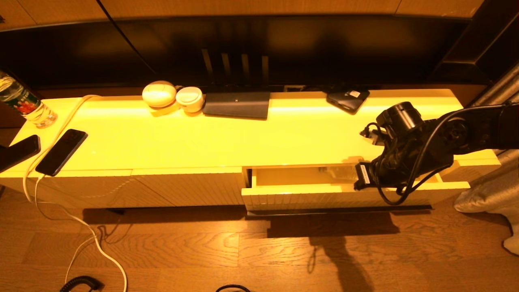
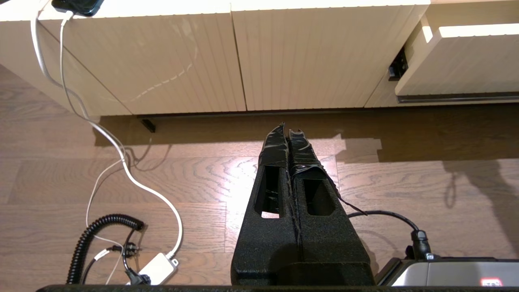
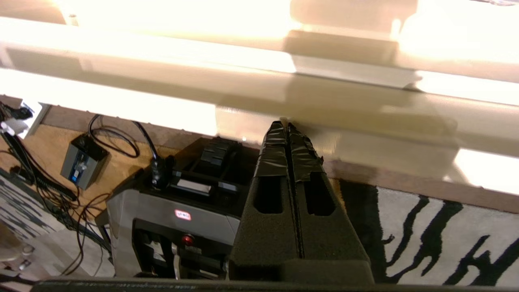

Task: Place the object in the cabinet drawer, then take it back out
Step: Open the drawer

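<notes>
Item: clear bottle (image 1: 338, 172), lying inside the open cabinet drawer (image 1: 324, 194). Right gripper (image 3: 288, 126): fingers pressed together, empty, at the drawer's front edge. Handling: should open wide before descending. Left gripper (image 2: 288, 129): closed, parked.

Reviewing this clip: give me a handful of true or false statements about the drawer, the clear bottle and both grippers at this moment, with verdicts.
1. The cabinet drawer is pulled open. True.
2. The right gripper holds the small clear bottle. False: its fingers are shut on nothing; the bottle lies in the drawer.
3. The left gripper is shut, hanging above the floor. True.
4. The labelled bottle stands in the drawer. False: it stands on the cabinet top.
</notes>
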Motion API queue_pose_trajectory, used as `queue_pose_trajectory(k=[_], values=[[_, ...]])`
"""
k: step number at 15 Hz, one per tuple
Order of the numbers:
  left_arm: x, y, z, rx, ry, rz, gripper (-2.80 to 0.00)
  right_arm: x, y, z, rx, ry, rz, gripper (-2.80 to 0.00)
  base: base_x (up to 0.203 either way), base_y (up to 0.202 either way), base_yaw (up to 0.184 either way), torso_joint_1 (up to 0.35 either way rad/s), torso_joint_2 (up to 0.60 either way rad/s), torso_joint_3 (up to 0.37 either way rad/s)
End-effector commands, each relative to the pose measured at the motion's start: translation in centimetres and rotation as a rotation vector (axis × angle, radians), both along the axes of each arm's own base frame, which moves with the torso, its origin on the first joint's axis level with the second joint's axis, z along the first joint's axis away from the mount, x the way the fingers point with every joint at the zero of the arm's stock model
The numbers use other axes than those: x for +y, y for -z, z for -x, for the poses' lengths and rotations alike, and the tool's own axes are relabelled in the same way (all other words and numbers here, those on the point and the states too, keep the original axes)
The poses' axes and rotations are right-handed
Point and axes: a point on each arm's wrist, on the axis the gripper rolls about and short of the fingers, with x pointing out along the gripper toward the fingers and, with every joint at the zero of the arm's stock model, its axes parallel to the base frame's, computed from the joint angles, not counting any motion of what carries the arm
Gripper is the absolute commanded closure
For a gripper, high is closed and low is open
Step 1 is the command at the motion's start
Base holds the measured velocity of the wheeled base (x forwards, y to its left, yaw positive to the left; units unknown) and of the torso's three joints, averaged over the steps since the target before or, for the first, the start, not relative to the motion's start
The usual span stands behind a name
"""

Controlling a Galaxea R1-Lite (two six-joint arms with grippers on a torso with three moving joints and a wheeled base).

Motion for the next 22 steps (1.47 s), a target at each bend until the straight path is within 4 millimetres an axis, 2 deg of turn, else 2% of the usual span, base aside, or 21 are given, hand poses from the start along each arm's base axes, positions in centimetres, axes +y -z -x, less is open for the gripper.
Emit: queue_pose_trajectory(k=[1,5,12,15,20,22], values=[[0.0,0.1,0.0,0.003,0.001,0.0,0.0,0.0,-0.8,0.6,-0.024,-0.007,0.0,0.0,0.0,0.0,0.0,0.0,0.0,0.0],[0.0,0.1,0.0,0.002,-0.001,0.0,0.0,0.1,-1.0,0.3,-0.067,-0.016,0.001,0.0,0.0,0.0,0.0,0.0,0.0,0.0],[0.0,0.0,0.0,0.001,-0.001,0.0,0.0,-0.3,1.2,-1.0,-0.173,-0.029,0.052,0.0,0.0,0.0,0.0,0.0,0.0,0.0],[0.0,0.1,0.0,0.003,0.001,0.0,0.0,-0.3,1.3,-1.6,-0.23,-0.01,0.061,0.0,0.0,0.0,0.0,0.0,0.0,0.0],[0.0,0.0,0.0,0.001,-0.001,0.0,0.0,-0.4,1.9,-1.7,-0.325,-0.043,0.113,0.0,0.0,0.0,0.0,0.0,0.0,0.0],[0.0,0.0,0.0,0.001,-0.001,0.0,0.0,-0.4,3.0,-1.5,-0.335,-0.054,0.122,0.0,0.0,0.0,0.0,0.0,0.0,0.0]])
